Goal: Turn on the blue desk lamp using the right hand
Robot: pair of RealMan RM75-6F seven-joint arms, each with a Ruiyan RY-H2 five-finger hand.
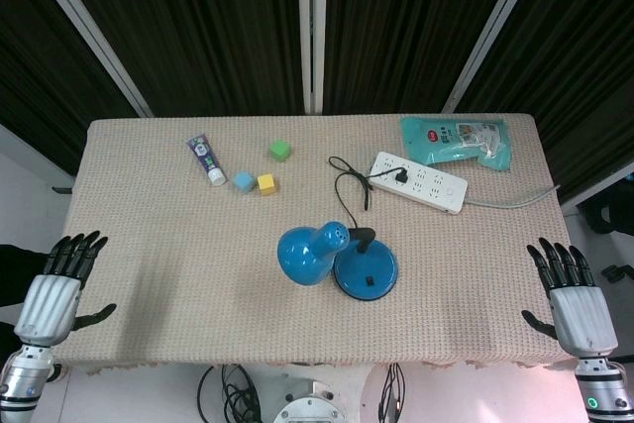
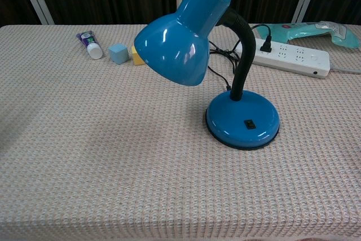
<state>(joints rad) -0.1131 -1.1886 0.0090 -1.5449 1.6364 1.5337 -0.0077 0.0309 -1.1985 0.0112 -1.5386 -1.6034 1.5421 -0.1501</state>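
Note:
The blue desk lamp [image 1: 337, 257] stands near the table's front centre, its shade [image 2: 183, 32] tilted to the left and its round base [image 2: 242, 119] carrying a small black switch [image 2: 249, 123]. No light shows from the shade. Its black cord runs back to the white power strip [image 1: 418, 181]. My right hand [image 1: 573, 294] hovers at the table's front right corner, fingers spread and holding nothing, well to the right of the lamp. My left hand [image 1: 57, 289] sits at the front left corner, fingers apart and also holding nothing. The chest view shows neither hand.
Behind the lamp lie a small tube [image 1: 208, 160], a green cube [image 1: 280, 151], a light blue cube [image 1: 243, 181] and a yellow cube [image 1: 266, 183]. A teal packet [image 1: 458, 141] rests at the back right, beside the power strip. The table has a woven beige cover [image 1: 178, 274].

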